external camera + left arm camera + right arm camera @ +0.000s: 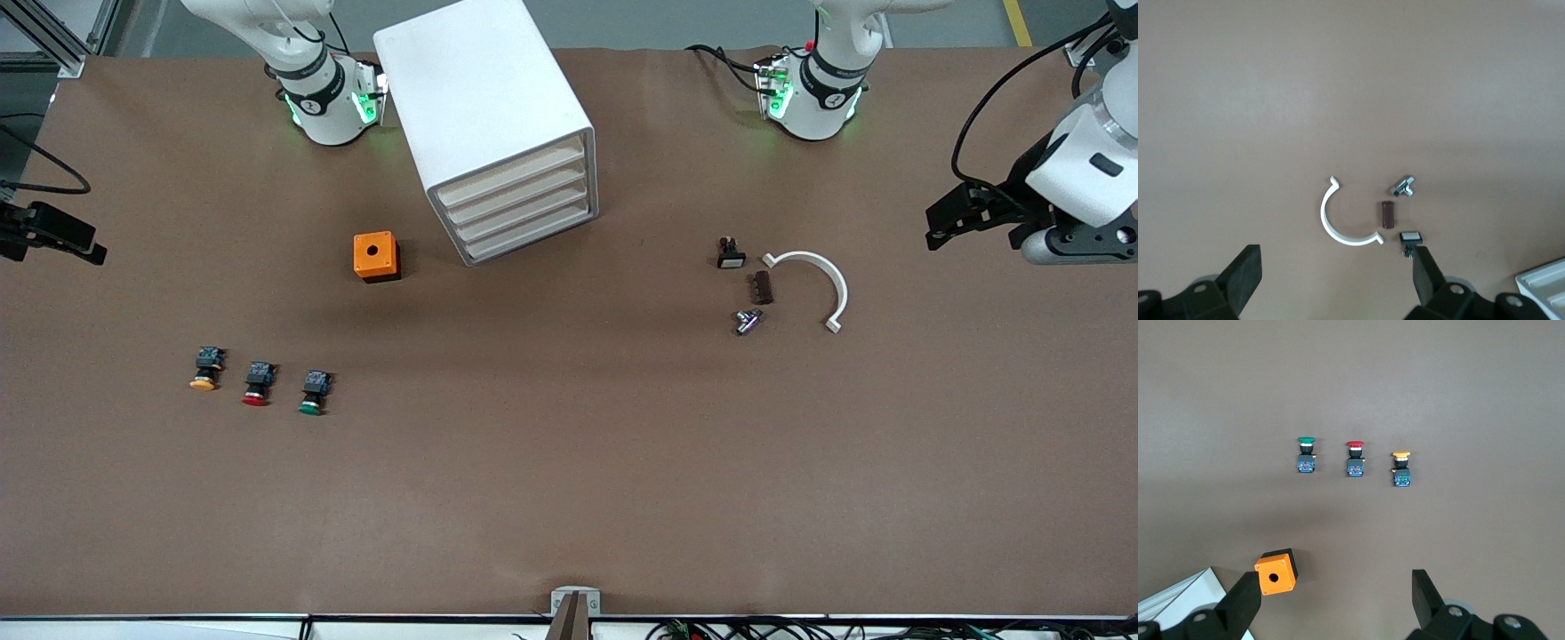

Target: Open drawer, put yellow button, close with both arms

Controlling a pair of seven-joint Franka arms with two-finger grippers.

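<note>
The small yellow-capped push button on a black and blue body [204,370] lies on the brown surface [569,480] toward the right arm's end, beside the red-capped button [257,385]. It looks light, rigid and apt to roll; grip the squarish body. The right tool [1338,600] and the left tool [1338,280] both hang wide and empty.

I see the white drawer unit [494,124] closed, standing between the two arm bases. An orange box [376,256] sits just beside it, toward the right arm's end. Nearer the camera lie the yellow button [205,369], red button [257,384] and green button [313,393] in a row. My left gripper [944,222] and right gripper [67,242] hang open over the table's ends.
</note>
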